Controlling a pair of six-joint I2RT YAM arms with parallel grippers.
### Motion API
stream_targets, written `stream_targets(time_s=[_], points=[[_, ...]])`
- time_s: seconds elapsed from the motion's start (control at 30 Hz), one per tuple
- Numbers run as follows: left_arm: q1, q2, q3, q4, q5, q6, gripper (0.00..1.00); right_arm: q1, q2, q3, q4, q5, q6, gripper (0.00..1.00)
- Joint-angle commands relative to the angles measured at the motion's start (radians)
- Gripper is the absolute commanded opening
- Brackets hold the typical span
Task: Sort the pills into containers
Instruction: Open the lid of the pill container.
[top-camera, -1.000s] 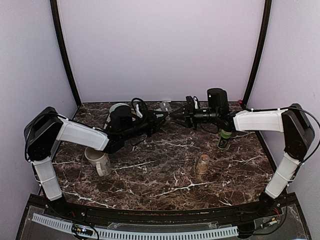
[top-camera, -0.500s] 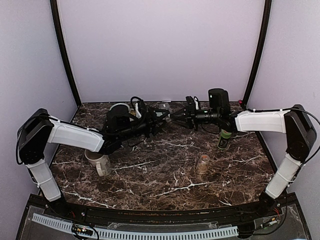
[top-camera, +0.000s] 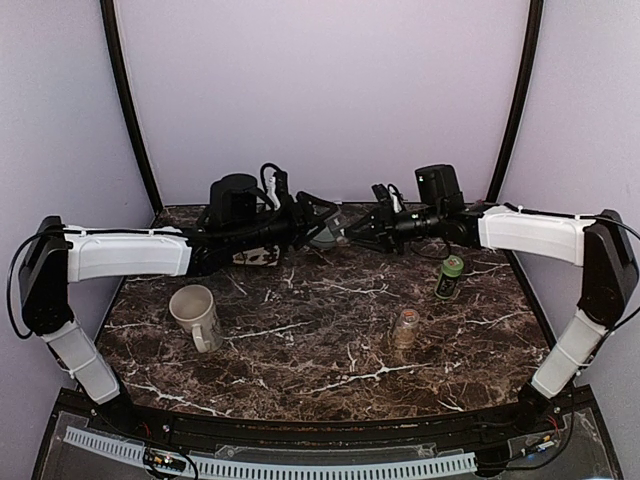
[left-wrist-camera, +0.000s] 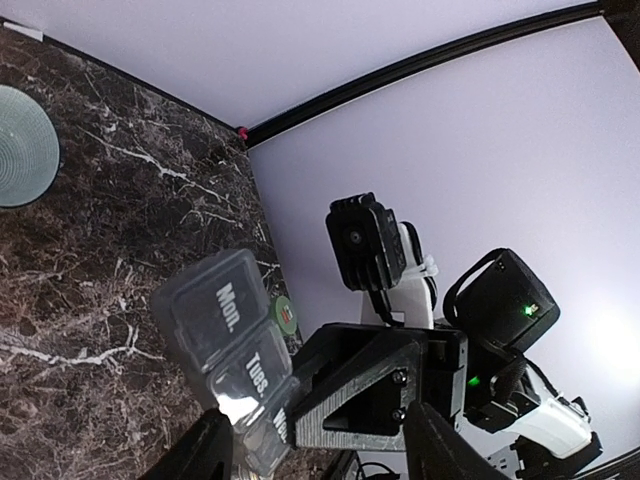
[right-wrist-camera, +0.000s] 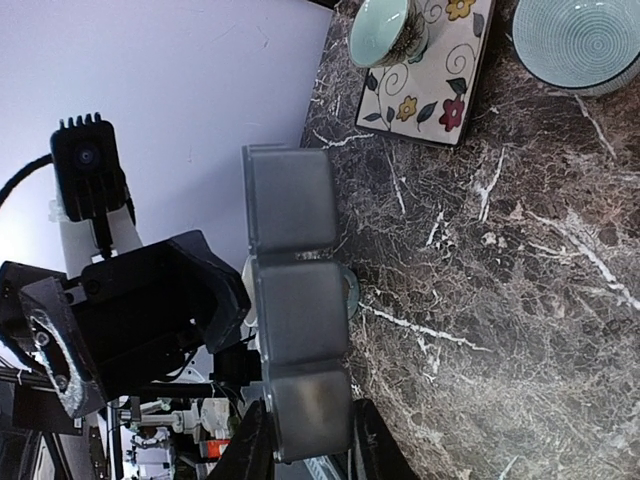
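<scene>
Your left arm (top-camera: 130, 255) reaches out nearly level toward the middle of the back, and your right arm (top-camera: 530, 235) mirrors it from the other side, so the two wrists face each other. Your left gripper (top-camera: 320, 217) stands with its fingers (left-wrist-camera: 195, 455) spread wide apart. Your right gripper (top-camera: 352, 232) has its fingers (right-wrist-camera: 365, 440) pinched on the pill organizer (right-wrist-camera: 295, 300), tips just beside the left's

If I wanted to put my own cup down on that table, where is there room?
The widest bare marble lies mid-table, between the white mug and the amber bottle, on to the near edge. The back is crowded: the floral tile sits there, and the left arm and right arm meet above at the pill organizer.
</scene>
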Motion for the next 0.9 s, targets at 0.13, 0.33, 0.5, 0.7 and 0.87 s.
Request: stream_targets(time_s=[0.13, 0.33, 0.5, 0.7, 0.87], points=[[0.01, 0.038, 0.202, -0.341, 0.08, 0.172, 0.62, -0.003, -0.041, 0.086, -0.182, 0.04, -0.167, 0.04], [0.01, 0.068, 0.279, -0.452, 0.097, 0.214, 0.63, 0.0, -0.041, 0.102, -0.219, 0.057, -0.19, 0.04], [0.01, 0.055, 0.292, -0.505, 0.083, 0.234, 0.63, 0.0, -0.041, 0.121, -0.232, 0.061, -0.197, 0.04], [0.01, 0.055, 0.292, -0.523, 0.079, 0.244, 0.65, 0.003, -0.041, 0.144, -0.249, 0.061, -0.206, 0.04], [0.01, 0.078, 0.324, -0.525, 0.082, 0.247, 0.67, 0.012, -0.032, 0.164, -0.284, 0.073, -0.227, 0.03]])
